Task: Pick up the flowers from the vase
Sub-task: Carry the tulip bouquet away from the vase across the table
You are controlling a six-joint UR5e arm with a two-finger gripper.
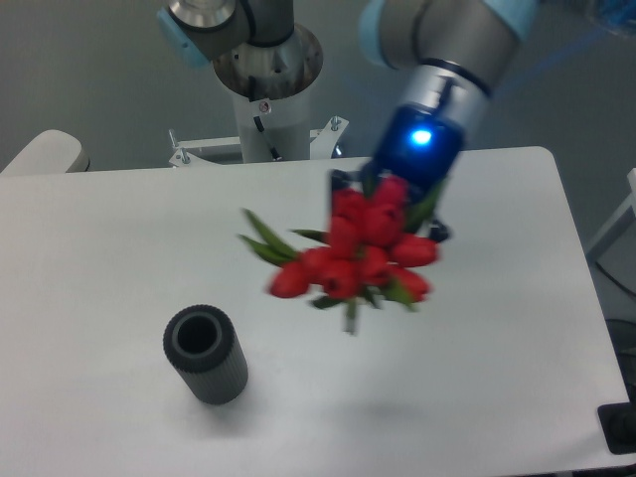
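One bunch of flowers (360, 254) hangs in the air above the white table (517, 328), clear of the vase (205, 355) and well to its right. The red buds are blurred, with green leaves sticking out to the left and a short stem end pointing down beneath the cluster. The gripper (390, 199) sits just behind and above the buds, its dark body showing a bright blue light; its fingers are mostly hidden by the blooms, but the bunch hangs from it with nothing else beneath, so it appears to be pinching the flowers near the top of the stems. The arm (452, 30) reaches down from the upper right edge of the view, grey with light blue joint covers.

The vase stands upright on the table near the lower left, dark and ribbed, its round mouth open and hollow. Behind the table, the arm's base column (268, 89) rises from a metal mount at the far edge.
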